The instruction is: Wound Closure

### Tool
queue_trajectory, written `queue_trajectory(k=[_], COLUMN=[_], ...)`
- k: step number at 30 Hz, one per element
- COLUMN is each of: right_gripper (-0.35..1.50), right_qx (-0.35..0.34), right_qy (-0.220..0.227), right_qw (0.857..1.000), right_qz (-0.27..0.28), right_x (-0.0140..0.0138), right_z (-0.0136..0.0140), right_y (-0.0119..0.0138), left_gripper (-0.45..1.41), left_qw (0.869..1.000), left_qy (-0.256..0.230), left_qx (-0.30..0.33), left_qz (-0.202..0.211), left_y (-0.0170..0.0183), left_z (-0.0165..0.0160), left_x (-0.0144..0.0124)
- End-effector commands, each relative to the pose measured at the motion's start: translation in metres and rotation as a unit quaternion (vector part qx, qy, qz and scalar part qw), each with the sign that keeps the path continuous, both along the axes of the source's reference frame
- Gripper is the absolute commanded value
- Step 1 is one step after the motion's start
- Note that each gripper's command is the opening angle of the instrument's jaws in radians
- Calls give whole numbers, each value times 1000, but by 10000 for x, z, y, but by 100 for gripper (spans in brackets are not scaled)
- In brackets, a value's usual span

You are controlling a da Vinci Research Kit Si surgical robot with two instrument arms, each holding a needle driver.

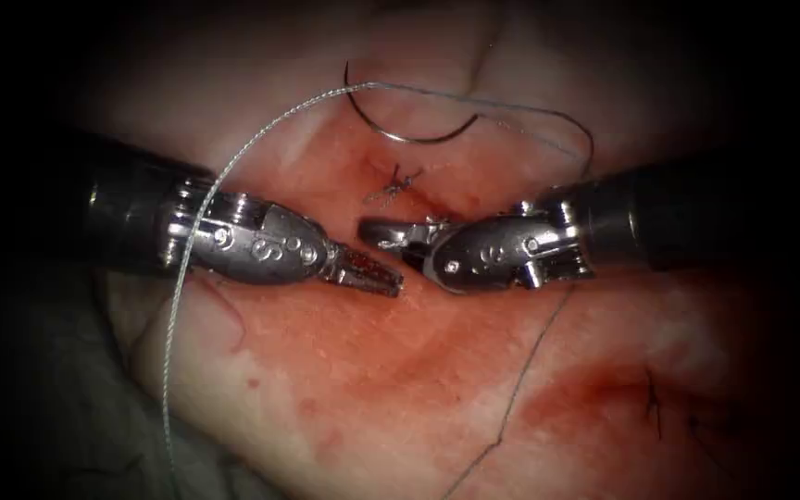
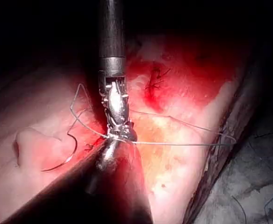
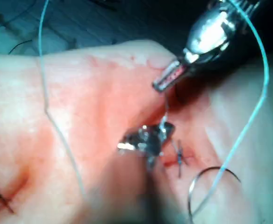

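My left pincer (image 1: pixel 368 273), jaws together, and right pincer (image 1: pixel 391 233), open around the thread (image 1: pixel 261 134), meet tip to tip just below the knot (image 1: pixel 395 182), probably to cut the thread's tail, while the needle (image 1: pixel 409 134) lies free on the tissue (image 1: pixel 344 370) above.

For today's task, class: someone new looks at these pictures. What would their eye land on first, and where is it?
First, the two tools meeting tip to tip over the tissue: the left tool and the right tool. Next, the curved needle lying free on the tissue above them, held by neither tool, its thread sweeping across the left tool. Between needle and tools sits a tied knot with short ends.
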State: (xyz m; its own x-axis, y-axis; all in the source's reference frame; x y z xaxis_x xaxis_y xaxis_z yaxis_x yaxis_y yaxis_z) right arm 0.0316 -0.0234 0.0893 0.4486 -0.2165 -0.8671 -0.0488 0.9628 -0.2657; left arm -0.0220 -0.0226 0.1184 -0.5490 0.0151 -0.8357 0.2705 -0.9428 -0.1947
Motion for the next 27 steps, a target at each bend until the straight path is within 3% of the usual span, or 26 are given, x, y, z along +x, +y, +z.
queue_trajectory(k=[1, 3, 4, 5, 9, 13, 20, 27], right_gripper=[-23, 79, 120, 131, 143, 143, 142, 136], right_qx=[-3, -12, 11, 28, 48, 50, 52, 54], right_qy=[4, 6, 9, 9, 15, 12, 16, 17], right_qw=[1000, 1000, 998, 997, 994, 993, 993, 993], right_qz=[6, 26, 55, 71, 96, 110, 106, 107], right_x=[-3, -15, -23, -29, -67, -93, -93, -92], right_z=[0, -7, -14, -20, -46, -44, -38, -38], right_y=[-8, -8, -6, -3, 13, 19, 13, 11], left_gripper=[-45, -45, -45, -45, -45, -45, -45, -45], left_qw=[1000, 1000, 1000, 1000, 1000, 1000, 998, 989], left_qy=[-2, -6, -3, -2, 5, 10, 47, 111], left_qx=[2, 5, 5, 4, 6, 4, -16, -37], left_qz=[2, 6, 4, 2, -5, -9, -36, -91], left_y=[-2, 3, 5, 8, 16, 26, 49, 78], left_z=[3, 1, 0, -1, -2, 6, 30, 90], left_x=[-1, 8, 12, 17, 35, 48, 84, 137])
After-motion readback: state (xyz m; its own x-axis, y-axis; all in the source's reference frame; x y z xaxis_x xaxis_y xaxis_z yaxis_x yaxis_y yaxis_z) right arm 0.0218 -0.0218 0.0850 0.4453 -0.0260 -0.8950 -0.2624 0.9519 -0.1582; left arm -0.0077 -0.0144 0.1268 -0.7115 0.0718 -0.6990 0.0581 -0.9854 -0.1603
